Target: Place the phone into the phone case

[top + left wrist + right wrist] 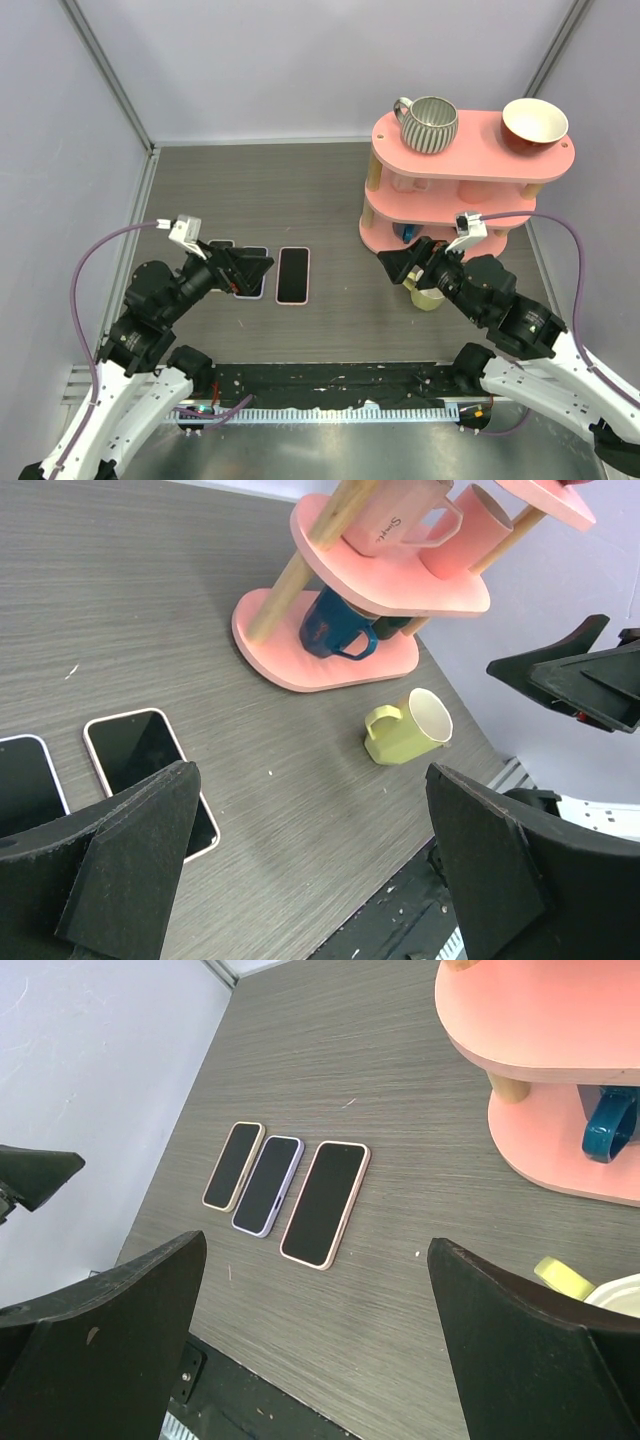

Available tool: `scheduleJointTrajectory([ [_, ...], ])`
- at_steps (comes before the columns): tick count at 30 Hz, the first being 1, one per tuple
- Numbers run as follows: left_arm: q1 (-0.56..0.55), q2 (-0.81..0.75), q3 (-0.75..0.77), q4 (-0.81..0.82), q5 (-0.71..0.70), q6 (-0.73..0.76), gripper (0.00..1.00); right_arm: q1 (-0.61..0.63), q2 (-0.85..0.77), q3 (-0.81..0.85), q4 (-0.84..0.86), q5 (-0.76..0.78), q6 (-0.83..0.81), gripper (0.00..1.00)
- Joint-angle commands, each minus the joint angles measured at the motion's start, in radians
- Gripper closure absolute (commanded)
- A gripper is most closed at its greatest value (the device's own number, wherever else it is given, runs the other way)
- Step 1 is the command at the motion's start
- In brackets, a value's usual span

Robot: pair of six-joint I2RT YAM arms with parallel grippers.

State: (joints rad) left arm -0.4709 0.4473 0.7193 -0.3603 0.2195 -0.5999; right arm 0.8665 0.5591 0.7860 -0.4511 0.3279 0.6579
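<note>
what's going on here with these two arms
Nothing is held yet. The left hand and right hand hover open above the table. Three phone-shaped items lie flat in a row: a beige-edged one, a lavender-edged one and a pink-edged one. Which is the case I cannot tell.

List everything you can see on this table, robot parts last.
phone-shaped slabs: three, black faces, rims tan, lilac, pink; side by side, left of rack; phone versus case unclear
tiered rack: one, pink, right rear
striped mug: one, grey-white, top shelf
bowl: one, red-brown outside, cream inside, top shelf
pink mugs: two, middle shelf
blue mug: one, bottom shelf
yellow-green mug: one, table, before rack
table: one, grey wood-grain
left gripper: black, open, above the slabs
right gripper: black, open, near yellow-green mug
</note>
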Motion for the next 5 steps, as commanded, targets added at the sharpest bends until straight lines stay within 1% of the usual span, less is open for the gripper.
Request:
scheduleJointTrajectory([
  [1,0.003,-0.005,0.002,0.054,-0.002,-0.006,0.00,-0.001,0.015,0.007,0.012,0.010,-0.021,0.01],
  [5,0.003,-0.009,0.006,0.049,-0.012,0.009,0.00,-0.001,0.031,0.009,0.015,0.008,-0.018,0.01],
])
